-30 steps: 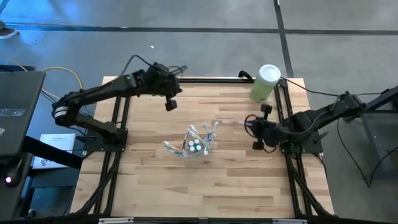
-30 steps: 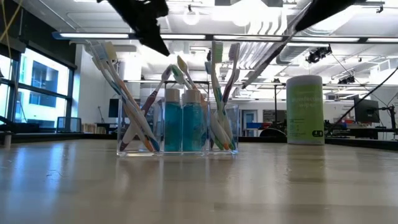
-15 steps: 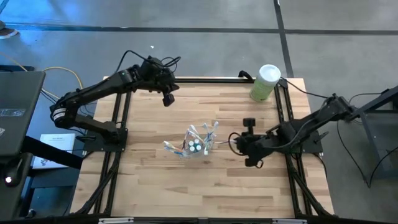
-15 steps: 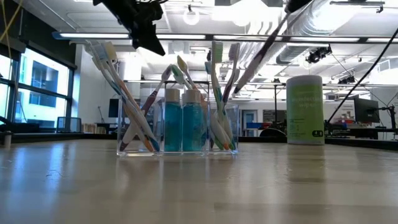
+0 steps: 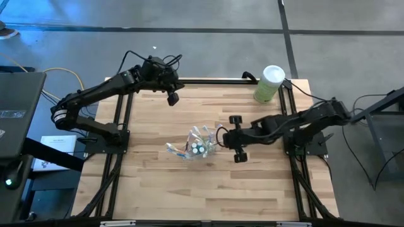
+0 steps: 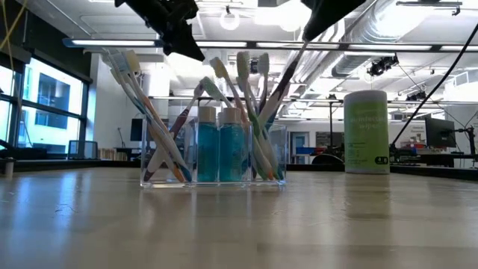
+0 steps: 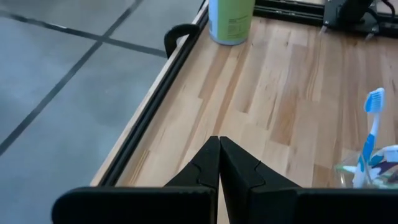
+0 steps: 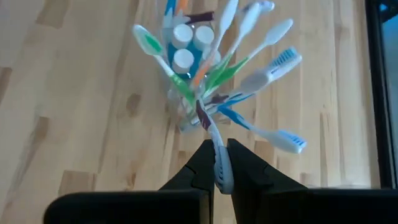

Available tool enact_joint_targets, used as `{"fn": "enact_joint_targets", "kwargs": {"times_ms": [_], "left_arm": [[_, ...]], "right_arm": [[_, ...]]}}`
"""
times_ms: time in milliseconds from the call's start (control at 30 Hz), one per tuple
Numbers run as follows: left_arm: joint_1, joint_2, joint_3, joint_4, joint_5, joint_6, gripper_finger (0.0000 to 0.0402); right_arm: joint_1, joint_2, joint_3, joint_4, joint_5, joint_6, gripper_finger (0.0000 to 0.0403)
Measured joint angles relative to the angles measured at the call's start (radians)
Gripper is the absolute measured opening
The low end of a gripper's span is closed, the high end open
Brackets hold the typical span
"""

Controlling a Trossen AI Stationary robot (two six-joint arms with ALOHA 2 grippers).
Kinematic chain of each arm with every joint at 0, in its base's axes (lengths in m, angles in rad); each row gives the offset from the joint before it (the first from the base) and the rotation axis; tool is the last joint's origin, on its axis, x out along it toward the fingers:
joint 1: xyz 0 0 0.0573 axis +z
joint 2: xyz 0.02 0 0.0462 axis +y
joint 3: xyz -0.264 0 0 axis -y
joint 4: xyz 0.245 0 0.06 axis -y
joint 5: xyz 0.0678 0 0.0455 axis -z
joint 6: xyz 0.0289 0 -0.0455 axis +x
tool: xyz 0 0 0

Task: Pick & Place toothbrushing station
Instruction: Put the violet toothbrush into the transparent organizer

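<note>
The toothbrushing station [image 5: 199, 148] is a clear compartmented holder [image 6: 213, 161] standing on its base at the table's middle. It holds teal tubes with white caps [image 6: 220, 146] and many slanting toothbrushes [image 8: 249, 74]. My right gripper [image 5: 221, 134] hovers just right of it, tipped downward, shut on one pale toothbrush [image 8: 211, 134]. That brush's lower end reaches in among the brushes of the right compartment [image 6: 265, 153]. My left gripper [image 5: 172, 99] hangs shut and empty above the far left of the table, its fingertips [image 7: 219, 143] pressed together. My right gripper pinches the pale toothbrush's upper end [image 8: 219, 163] between its two fingers. It comes slanting down from the table's right, and the fingers lie along the brush. The brush slopes down and leftward from the fingers, its lower part [image 8: 202, 117] among the other brushes in the holder.
A light-green canister with a white lid [image 5: 270, 84] stands at the far right corner, also seen as the green canister [image 6: 366, 131] behind the station. Black frame rails [image 5: 123, 126] run along both table sides. Bare wood lies in front of the station.
My right gripper has travelled toward the table's left, from the right rail to the station, tipping further down and carrying the toothbrush. The brush's lower end has gone into the right compartment. The brushes standing there now lean more to the left.
</note>
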Motion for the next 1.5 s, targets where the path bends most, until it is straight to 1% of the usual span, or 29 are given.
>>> {"fn": "enact_joint_targets", "kwargs": {"times_ms": [167,433,700,933,1033,1167,1500], "left_arm": [[-0.001,0.000,-0.004,0.005,0.001,-0.031,0.0003],[-0.003,0.000,-0.026,0.007,0.052,-0.040,0.0003],[-0.003,0.000,-0.026,0.009,0.061,-0.040,0.0003],[-0.003,0.000,-0.026,0.009,0.061,-0.040,0.0003],[-0.003,0.000,-0.026,0.009,0.061,-0.040,0.0003],[-0.003,0.000,-0.026,0.008,0.061,-0.048,0.0003],[-0.004,0.003,-0.026,0.007,0.065,-0.074,0.0003]], "right_arm": [[-0.030,0.036,0.000,0.038,-0.067,-0.015,0.0017],[-0.052,0.086,0.000,0.088,-0.142,-0.039,0.0017],[-0.061,0.087,-0.001,0.133,-0.210,-0.043,0.0017],[-0.074,0.087,-0.001,0.161,-0.241,-0.065,0.0017],[-0.084,0.087,-0.001,0.160,-0.243,-0.068,0.0017],[-0.095,0.087,-0.001,0.139,-0.288,-0.093,0.0017],[-0.105,0.087,-0.001,0.074,-0.240,-0.085,0.0017]]}}
